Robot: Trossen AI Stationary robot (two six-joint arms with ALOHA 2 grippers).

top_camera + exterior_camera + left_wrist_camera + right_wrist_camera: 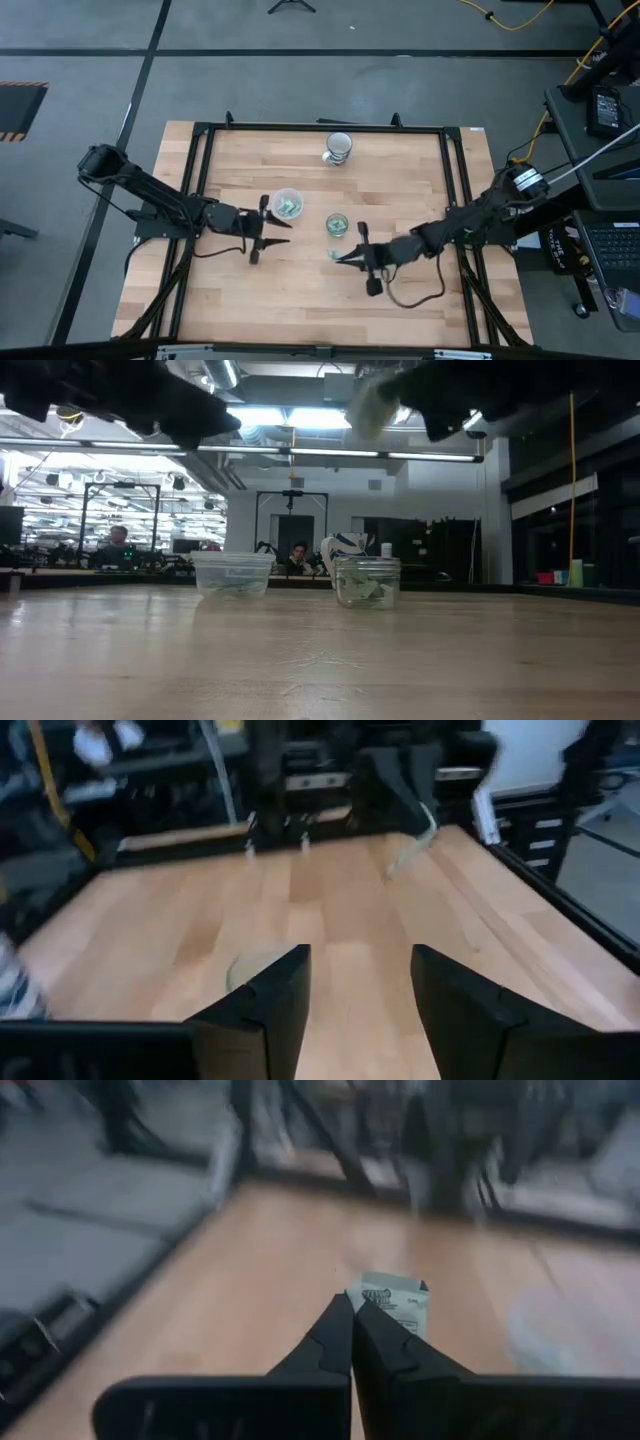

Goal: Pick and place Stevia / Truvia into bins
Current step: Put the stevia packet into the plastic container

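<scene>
Right end effector (342, 257) sits lower centre of the high view, just below the narrow clear cup (337, 227); fingers pinched fully together on a Stevia packet (396, 1304), which sticks out past the tips in the right wrist view, held clear of the counter (300, 300). In the low view the same packet is probably the pale blur at top centre, too smeared to be sure. Left end effector (275, 233) is left of centre in the high view, just below the wider whitish cup (287, 203); its fingers (270, 1000) stand well apart with nothing between them, only bare wood. Both cups stand upright mid-counter, near each other but not touching, each with green packets inside; the low view shows them side by side, whitish cup left, clear cup right. Farther back, near the counter's top edge, a ribbed opaque cup (338, 148) stands apart.
</scene>
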